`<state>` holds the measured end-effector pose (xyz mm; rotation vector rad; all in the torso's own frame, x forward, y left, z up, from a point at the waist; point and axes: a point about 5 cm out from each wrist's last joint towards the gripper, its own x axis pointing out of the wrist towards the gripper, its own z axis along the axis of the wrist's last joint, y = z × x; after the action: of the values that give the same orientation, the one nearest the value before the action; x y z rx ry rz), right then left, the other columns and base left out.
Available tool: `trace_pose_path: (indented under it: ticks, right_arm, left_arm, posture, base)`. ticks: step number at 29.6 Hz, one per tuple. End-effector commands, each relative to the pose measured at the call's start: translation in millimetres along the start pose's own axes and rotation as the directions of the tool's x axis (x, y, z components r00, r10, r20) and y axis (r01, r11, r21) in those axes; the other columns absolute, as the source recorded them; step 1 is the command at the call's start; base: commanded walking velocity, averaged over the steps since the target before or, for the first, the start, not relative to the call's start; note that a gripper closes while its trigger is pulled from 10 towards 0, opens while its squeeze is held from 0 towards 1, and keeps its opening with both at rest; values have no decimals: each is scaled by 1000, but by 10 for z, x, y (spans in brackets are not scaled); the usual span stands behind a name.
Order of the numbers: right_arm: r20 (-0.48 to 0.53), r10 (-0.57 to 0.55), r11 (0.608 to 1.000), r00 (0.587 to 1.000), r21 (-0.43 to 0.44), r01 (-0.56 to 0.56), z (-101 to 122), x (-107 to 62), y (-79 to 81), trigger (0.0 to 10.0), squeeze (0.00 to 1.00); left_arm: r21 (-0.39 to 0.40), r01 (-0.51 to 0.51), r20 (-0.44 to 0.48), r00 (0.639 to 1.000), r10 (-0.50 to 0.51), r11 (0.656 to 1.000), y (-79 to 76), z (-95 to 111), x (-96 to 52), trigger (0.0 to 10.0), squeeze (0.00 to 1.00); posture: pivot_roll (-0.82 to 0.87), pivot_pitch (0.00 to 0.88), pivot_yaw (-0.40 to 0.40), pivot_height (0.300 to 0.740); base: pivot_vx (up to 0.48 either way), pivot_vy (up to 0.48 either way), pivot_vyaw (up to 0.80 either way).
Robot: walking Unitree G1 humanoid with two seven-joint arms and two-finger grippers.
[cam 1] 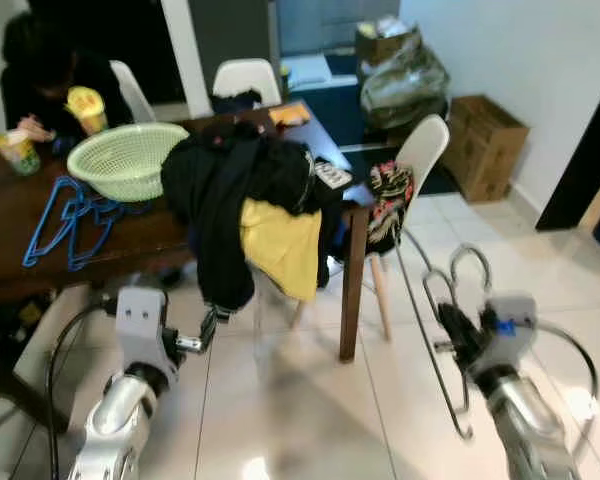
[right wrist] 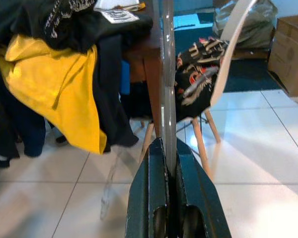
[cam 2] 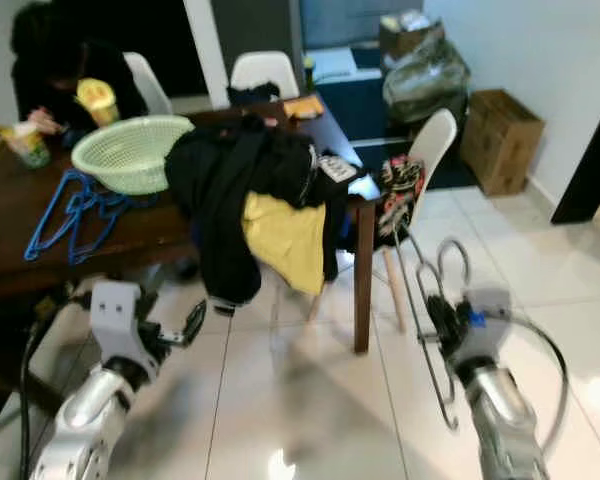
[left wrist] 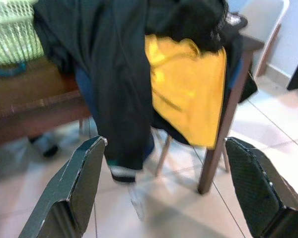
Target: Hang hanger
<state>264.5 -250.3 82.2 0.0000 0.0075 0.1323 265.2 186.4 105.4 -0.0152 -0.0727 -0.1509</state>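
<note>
Glossy white floor tiles (cam 1: 310, 400) lie nearest, with the dark tabletop (cam 1: 40, 215) beyond, carrying black and yellow clothes (cam 1: 250, 200), a green basket (cam 1: 127, 158) and blue hangers (cam 1: 70, 220). The right pincer (right wrist: 170, 163) is clamped on a wire hanger (cam 1: 435, 320), held well above the floor before a white chair (cam 1: 420, 150); the left pincer (left wrist: 164, 183) stands wide, gripping nothing. The hanger's outline is blurred

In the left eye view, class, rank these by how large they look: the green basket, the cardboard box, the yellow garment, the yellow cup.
1. Green basket
2. Yellow garment
3. Cardboard box, though it stands farther away
4. Yellow cup

The top two look close.
</note>
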Motion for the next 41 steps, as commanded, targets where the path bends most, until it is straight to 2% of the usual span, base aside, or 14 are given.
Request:
trace_pose_path:
  ticks: [1,7,8,9,11,12,13,16,18,21,23,27,33,41]
  right_arm:
    - [49,55,998,997,28,-57,78,55,223,10000,0]
    - [50,28,998,998,51,-30,39,73,275,10000,0]
    - [61,4,998,998,64,-8,74,116,243,10000,0]
    - [61,4,998,998,64,-8,74,116,243,10000,0]
    - [62,-90,989,994,122,82,116,171,123,10000,0]
    - [62,-90,989,994,122,82,116,171,123,10000,0]
    - [12,-164,972,986,175,160,112,189,43,10000,0]
    - [-11,-177,973,984,149,177,117,182,33,10000,0]
    - [-8,-150,981,989,123,150,125,200,107,10000,0]
    - [-9,-134,985,991,110,134,118,213,145,10000,0]
    - [-16,-62,998,998,24,62,107,249,235,10000,0]
    - [-11,-51,998,999,22,51,113,252,243,10000,0]
    - [-16,-22,1000,1000,11,23,122,251,274,10000,0]
    - [-23,-40,998,999,38,41,111,254,261,10000,0]
  left_arm:
    - [16,-23,-21,1000,24,1000,90,-26,-75,10000,0]
    - [18,-6,7,1000,6,1000,49,46,-39,10000,0]
    - [23,14,42,999,-15,1000,18,146,19,10000,0]
    - [23,14,42,999,-15,1000,18,146,19,10000,0]
    - [24,58,108,992,-60,998,-46,337,91,10000,0]
    - [24,58,108,992,-60,998,-46,337,91,10000,0]
    - [29,115,183,976,-118,993,-133,557,146,10000,0]
    - [35,141,218,965,-145,989,-184,672,167,10000,0]
    - [39,150,247,957,-155,988,-212,769,186,10000,0]
    - [40,151,257,954,-157,988,-218,800,193,10000,0]
    - [48,87,243,965,-96,995,-134,767,205,10000,0]
    - [48,70,237,968,-79,996,-108,752,205,10000,0]
    - [53,-26,222,975,14,998,63,742,210,10000,0]
    - [7,-18,181,983,17,1000,55,712,258,10000,0]
  posture:
    - [-10,0,70,740]
    - [-7,0,70,740]
    - [-6,0,68,740]
    - [-6,0,68,740]
    - [-1,0,63,740]
    - [-1,0,63,740]
    - [0,0,58,740]
    - [1,0,58,740]
    - [1,0,58,740]
    - [1,0,58,740]
    - [0,0,54,740]
    - [0,0,54,740]
    - [2,0,49,740]
    - [2,0,50,740]
  base:
    - [364,0,0]
    - [409,0,0]
    - [480,0,0]
    - [480,0,0]
    - [480,0,0]
    - [480,0,0]
    - [480,0,-800]
    - [480,0,-800]
    - [480,0,-788]
    - [480,0,-788]
    - [480,0,0]
    - [480,0,0]
    - [480,0,667]
    - [255,0,100]
